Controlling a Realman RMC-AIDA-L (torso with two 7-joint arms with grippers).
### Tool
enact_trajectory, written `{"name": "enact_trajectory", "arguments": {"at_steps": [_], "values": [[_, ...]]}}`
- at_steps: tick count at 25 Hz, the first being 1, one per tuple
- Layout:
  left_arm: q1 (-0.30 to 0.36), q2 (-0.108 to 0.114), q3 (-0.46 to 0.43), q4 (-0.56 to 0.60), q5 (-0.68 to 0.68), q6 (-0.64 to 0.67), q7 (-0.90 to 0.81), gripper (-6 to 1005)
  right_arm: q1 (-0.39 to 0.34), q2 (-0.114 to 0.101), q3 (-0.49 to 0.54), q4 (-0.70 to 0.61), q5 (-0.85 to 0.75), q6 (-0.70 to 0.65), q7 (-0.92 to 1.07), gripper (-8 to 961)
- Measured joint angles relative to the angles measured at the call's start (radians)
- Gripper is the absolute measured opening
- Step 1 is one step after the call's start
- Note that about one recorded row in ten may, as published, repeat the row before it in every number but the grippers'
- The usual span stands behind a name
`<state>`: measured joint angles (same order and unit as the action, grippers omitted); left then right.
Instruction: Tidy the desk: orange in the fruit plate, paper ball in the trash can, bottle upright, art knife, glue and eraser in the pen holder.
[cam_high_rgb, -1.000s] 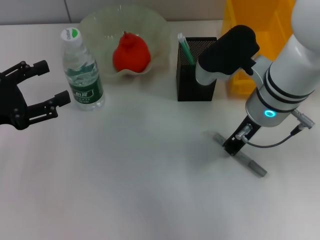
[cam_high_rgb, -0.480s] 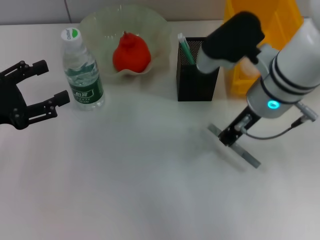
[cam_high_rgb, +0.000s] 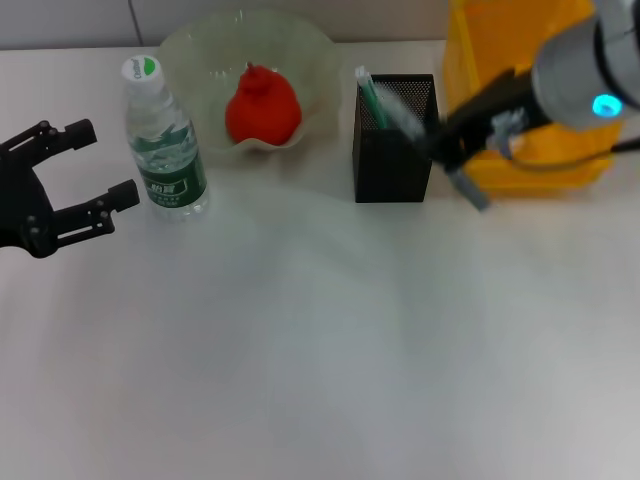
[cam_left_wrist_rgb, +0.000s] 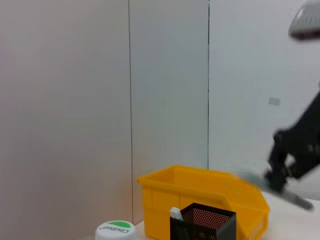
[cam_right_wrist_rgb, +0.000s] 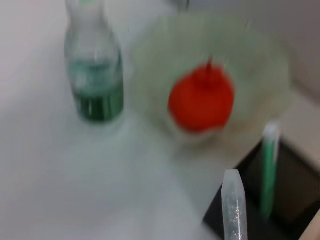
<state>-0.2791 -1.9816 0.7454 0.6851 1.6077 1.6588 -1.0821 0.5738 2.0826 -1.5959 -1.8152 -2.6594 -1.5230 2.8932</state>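
My right gripper (cam_high_rgb: 452, 148) is shut on the grey art knife (cam_high_rgb: 470, 190) and holds it tilted in the air, just right of the black mesh pen holder (cam_high_rgb: 392, 160). The knife also shows in the left wrist view (cam_left_wrist_rgb: 282, 192) and the right wrist view (cam_right_wrist_rgb: 234, 210). A green and white stick (cam_high_rgb: 370, 95) stands in the holder. The orange (cam_high_rgb: 262, 105) lies in the glass fruit plate (cam_high_rgb: 200, 45). The bottle (cam_high_rgb: 165, 140) stands upright. My left gripper (cam_high_rgb: 108, 162) is open and empty, left of the bottle. No paper ball or eraser is in view.
The yellow bin (cam_high_rgb: 480, 40) stands at the back right, close behind my right arm and beside the pen holder. The plate, bottle and holder line the back of the white desk.
My right gripper has lifted the art knife off the desk at the right and carried it up and back to beside the pen holder. The left arm has not moved.
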Motion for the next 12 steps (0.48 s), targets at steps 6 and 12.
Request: {"name": "enact_trajectory", "arguments": {"at_steps": [6,12], "values": [[-0.002,0.000,0.000,0.001,-0.005,-0.004,0.001,860,-0.023,0.001,0.017,0.019,0.000,0.199,-0.071,121],[-0.006,-0.002,-0.003,0.001,-0.006,-0.008,0.001,860,-0.036,0.002,-0.013,0.175,0.005,0.452,-0.162,120]]}}
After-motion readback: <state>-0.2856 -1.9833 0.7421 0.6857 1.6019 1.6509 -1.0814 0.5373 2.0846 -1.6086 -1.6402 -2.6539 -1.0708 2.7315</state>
